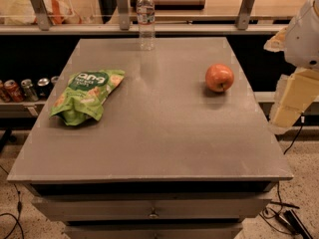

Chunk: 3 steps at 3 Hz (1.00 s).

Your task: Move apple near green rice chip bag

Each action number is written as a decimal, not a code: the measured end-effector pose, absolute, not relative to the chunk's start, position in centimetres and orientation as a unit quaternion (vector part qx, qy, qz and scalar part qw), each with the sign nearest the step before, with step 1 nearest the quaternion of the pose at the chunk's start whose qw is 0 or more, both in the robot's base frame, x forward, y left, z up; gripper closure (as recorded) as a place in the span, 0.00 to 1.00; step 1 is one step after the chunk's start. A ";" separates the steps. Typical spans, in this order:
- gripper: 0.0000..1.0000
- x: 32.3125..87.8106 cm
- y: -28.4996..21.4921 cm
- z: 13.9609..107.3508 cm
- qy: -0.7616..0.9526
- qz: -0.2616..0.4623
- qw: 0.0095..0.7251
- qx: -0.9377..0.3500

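The apple sits on the right part of the grey worktop, toward the far side, red-orange with a paler yellowish patch, its stem dimple turned toward us. We see it resting alone, with nothing touching it and a small shadow under it. The green rice chip bag lies flat on the left part of the worktop, well apart from the apple, with a broad stretch of bare surface between them. Its dark green label with white lettering faces up at the far end, and its crumpled near end points toward the worktop's left edge.

A clear plastic water bottle stands upright at the far edge of the worktop, roughly midway between the bag and the apple but farther back than both.

The hand hangs at the right border of the view, beyond the worktop's right edge and lower than the white arm shell above it. We see it as pale cream blocks. It holds nothing and touches neither the apple nor the worktop, and it is well apart from the bag. It is spread fully open.

To the left, below the worktop's level, a row of drink cans stands on a shelf. Under the worktop's front edge we see a drawer, and cables lie on the speckled floor at lower right.
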<state>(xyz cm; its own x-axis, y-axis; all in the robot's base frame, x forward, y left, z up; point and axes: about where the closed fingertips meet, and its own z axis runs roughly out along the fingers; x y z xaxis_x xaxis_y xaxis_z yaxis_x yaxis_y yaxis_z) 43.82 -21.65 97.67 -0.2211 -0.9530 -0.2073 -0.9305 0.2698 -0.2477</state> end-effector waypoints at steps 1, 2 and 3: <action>0.00 43.8 -21.6 97.7 0.781 -0.035 0.160 -0.603; 0.00 44.2 -21.6 98.0 0.785 -0.036 0.158 -0.597; 0.00 45.8 -20.9 98.3 0.805 -0.029 0.150 -0.574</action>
<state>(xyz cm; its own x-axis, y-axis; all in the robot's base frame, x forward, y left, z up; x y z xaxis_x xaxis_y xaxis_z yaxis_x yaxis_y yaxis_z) 45.78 -20.89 98.30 -0.2970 -0.9319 -0.2084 -0.9144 0.3404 -0.2191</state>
